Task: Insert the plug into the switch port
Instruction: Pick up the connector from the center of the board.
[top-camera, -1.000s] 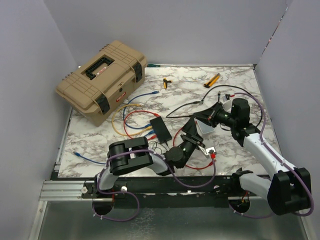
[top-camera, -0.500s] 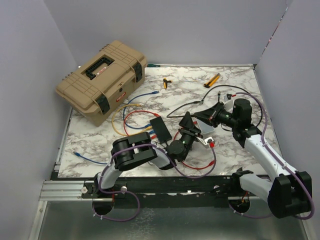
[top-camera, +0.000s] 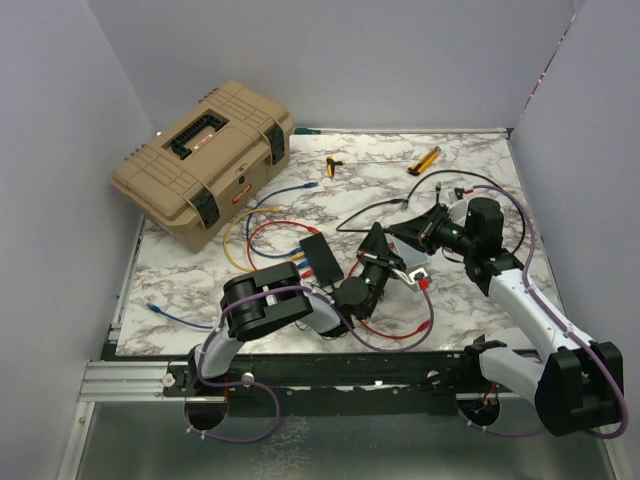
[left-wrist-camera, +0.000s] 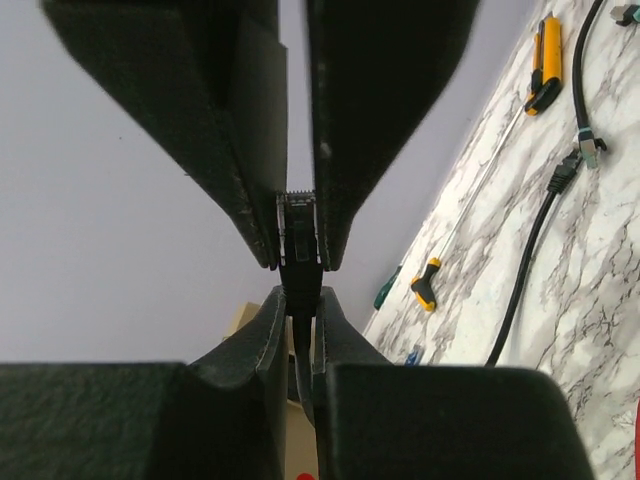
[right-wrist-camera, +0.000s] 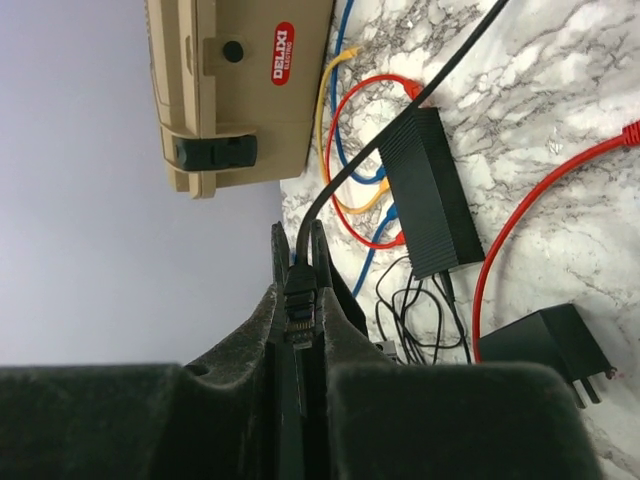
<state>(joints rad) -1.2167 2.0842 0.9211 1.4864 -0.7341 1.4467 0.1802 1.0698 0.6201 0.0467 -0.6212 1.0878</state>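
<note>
Two grippers on one plug. Your right gripper was clamped on its body. The left gripper met it nose to nose, fingers drawn in tight round the boot; I couldn't tell whether they actually bore on it.

Plug's long axis ran along the line between the two grippers, contacts towards the right wrist, black cable trailing off past the left fingertips.

The switch lay on the table just left of that meeting point, in plain view, the left gripper looking marginally nearer. You couldn't see its port in any view, so which way the plug had to turn was a guess; I'd judge downward, towards the right arm's base.

Tan toolbox, well beyond the left gripper: lid shut, latched, contents unseen.
</note>
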